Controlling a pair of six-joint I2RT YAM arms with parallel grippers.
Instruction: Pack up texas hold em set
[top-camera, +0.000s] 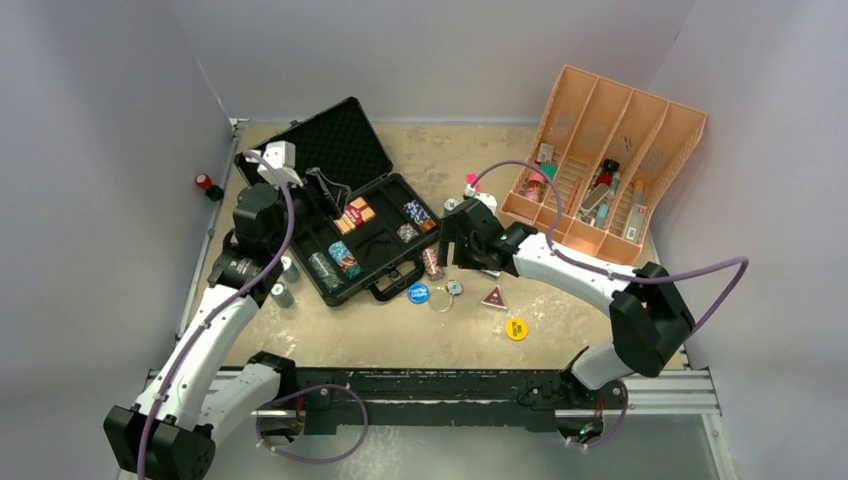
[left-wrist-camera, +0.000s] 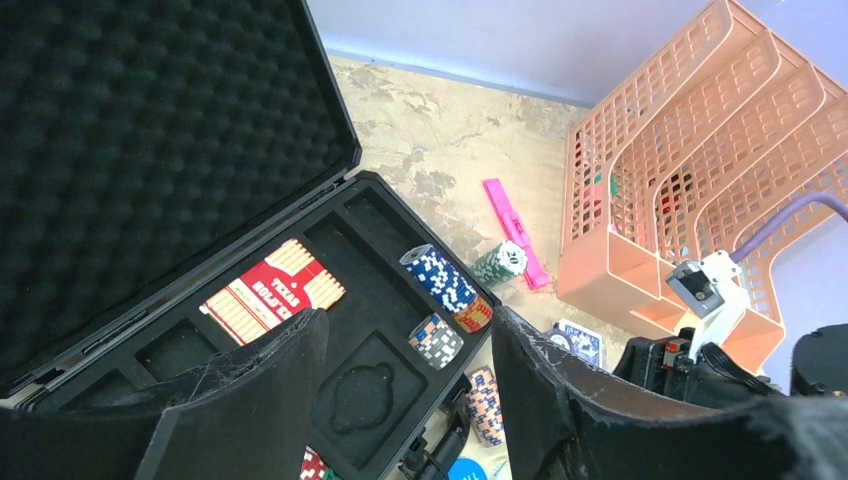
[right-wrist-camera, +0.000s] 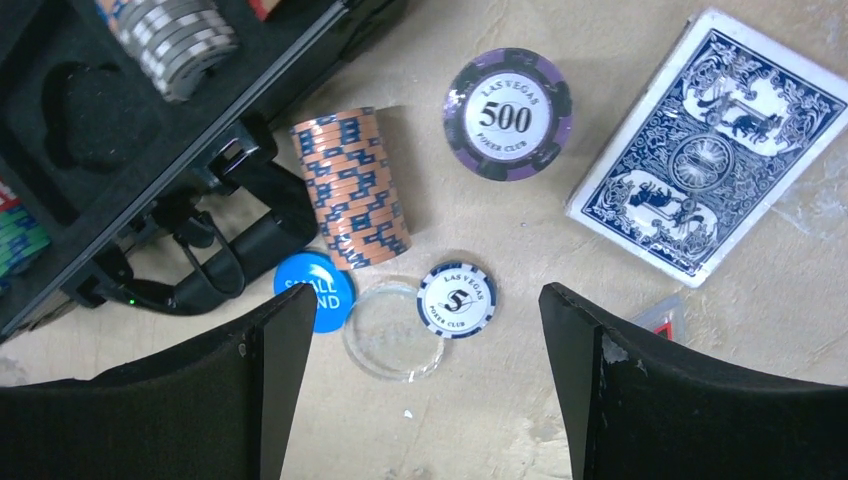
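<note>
Closest to the arm bases, a yellow disc (top-camera: 516, 329) and a red triangular piece (top-camera: 493, 297) lie on the counter (top-camera: 400, 340), well apart from the case. Just beyond them the right fingers (right-wrist-camera: 650, 400) hang spread wide, with nothing between them, above a cluster of loose pieces. A blue disc (right-wrist-camera: 313, 290) touches a clear disc (right-wrist-camera: 395, 330), and a chip marked 5 (right-wrist-camera: 456, 299) overlaps the clear disc's rim. An orange chip stack (right-wrist-camera: 350, 188) lies on its side just beside the case handle (right-wrist-camera: 230, 255). A purple 500 chip (right-wrist-camera: 508, 113) sits near it, and the blue card deck (right-wrist-camera: 705, 140) lies flat further right.

The black case (top-camera: 330, 140) lies open at the left-centre of the counter, its foam-lined lid tilted back. The left fingers (left-wrist-camera: 250, 400) hover over its compartments, released and empty. Inside the case, a green-and-red chip stack (top-camera: 345, 258) and a grey chip stack (top-camera: 322, 268) fill the near slots. The red card deck (left-wrist-camera: 272, 290) lies in a slot nearer the lid, and a blue-and-white chip stack (left-wrist-camera: 440, 278) lies on its side with a shorter stack (left-wrist-camera: 437, 340) just in front of it. Two grey stacks (top-camera: 283, 293) stand on the counter just outside the case's near-left corner.

Farther back, a green chip stack (left-wrist-camera: 500, 262) lies against the pink marker (left-wrist-camera: 515, 232). The orange tray (left-wrist-camera: 640, 200) stands at the far right, holding small items too small to tell apart.
</note>
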